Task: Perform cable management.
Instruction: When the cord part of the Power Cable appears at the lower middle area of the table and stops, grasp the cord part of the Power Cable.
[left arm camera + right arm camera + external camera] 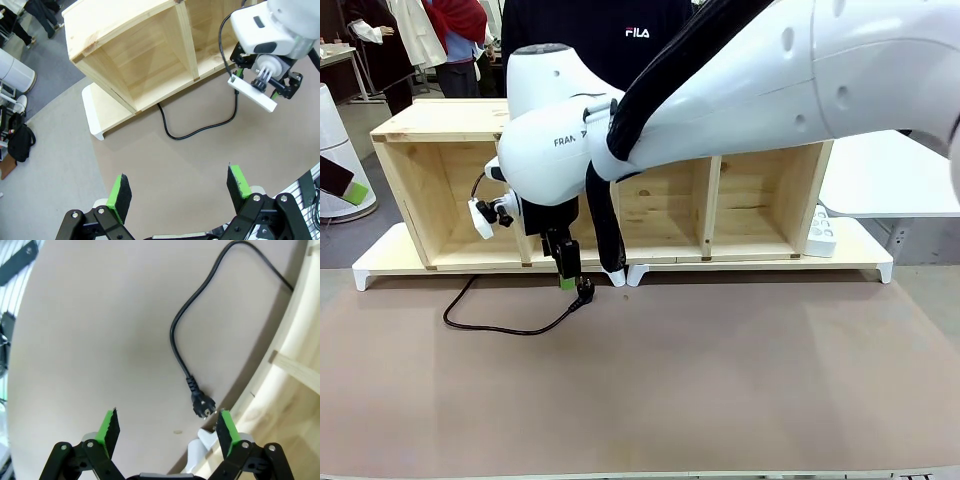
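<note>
well, the right gripper (167, 427) hangs spread wide near the plug (204, 406), so centre both pads (111, 427) around it before closing.

All 3 views (front, wrists) share the cable (171, 337).

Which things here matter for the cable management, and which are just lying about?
Job in hand: thin black power cord with round plug; white power strip; open right gripper.
Just there: open-fronted wooden shelf unit; black bag on floor.
</note>
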`<control>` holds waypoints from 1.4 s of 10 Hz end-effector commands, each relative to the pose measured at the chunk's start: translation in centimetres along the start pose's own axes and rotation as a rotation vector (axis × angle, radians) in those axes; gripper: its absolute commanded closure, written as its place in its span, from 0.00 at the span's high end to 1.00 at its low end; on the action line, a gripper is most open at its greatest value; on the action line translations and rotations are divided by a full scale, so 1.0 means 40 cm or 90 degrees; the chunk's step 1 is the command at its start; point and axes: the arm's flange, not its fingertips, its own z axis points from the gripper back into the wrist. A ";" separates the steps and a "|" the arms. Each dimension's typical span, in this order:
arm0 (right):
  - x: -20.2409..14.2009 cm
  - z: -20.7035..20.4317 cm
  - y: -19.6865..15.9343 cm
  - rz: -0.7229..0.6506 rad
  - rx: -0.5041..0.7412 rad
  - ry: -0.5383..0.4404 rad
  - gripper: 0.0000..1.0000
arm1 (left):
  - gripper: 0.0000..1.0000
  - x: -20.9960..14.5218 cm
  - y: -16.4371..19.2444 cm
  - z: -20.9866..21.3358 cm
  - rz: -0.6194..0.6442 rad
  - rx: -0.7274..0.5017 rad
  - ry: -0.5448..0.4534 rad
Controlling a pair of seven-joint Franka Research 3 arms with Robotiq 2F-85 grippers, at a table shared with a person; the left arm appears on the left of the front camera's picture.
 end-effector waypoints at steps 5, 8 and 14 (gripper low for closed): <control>-0.009 -0.105 -0.036 0.077 0.001 0.004 1.00 | 1.00 0.000 0.002 0.001 0.003 -0.003 -0.001; -0.009 -0.167 -0.056 0.109 0.004 0.000 1.00 | 1.00 0.000 0.002 0.001 0.003 -0.003 -0.001; -0.041 -0.240 -0.066 0.152 0.021 0.070 1.00 | 1.00 0.000 0.002 0.001 0.003 -0.003 -0.001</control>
